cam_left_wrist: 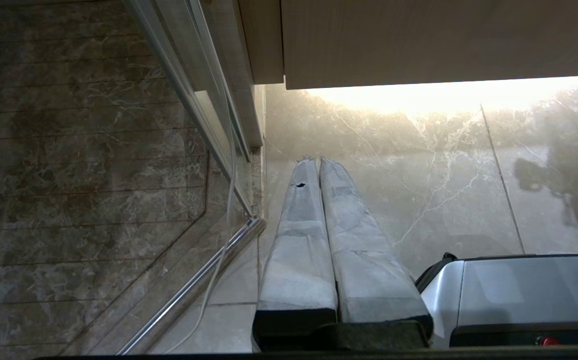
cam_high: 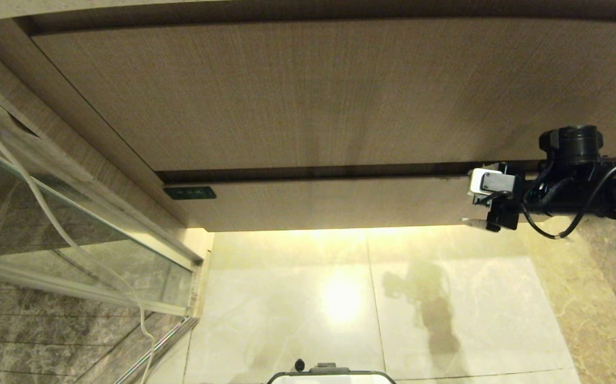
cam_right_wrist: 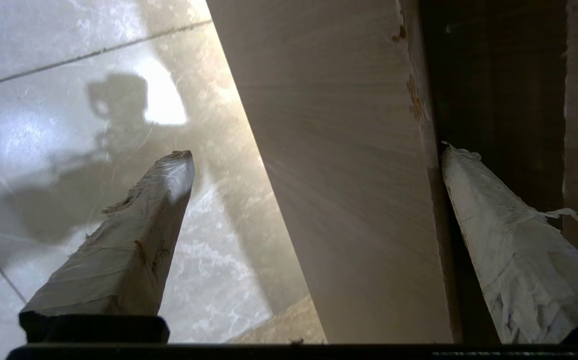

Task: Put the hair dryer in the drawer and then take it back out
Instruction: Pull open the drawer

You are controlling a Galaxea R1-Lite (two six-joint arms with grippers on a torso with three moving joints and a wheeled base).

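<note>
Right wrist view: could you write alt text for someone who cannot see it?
The right tool, open, straddles the light-brown wood-grain drawer front: one taped finger sits in the dark gap above it, the other over the pale marble floor.

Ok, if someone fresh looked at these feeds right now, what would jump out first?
The right claw stands wide open at the right end of the drawer, one finger in the dark gap above its front and the other below its lower edge. Next comes the bright glow on the pale floor tiles under the drawer. The left claw hangs shut over the floor near the glass partition.
</note>
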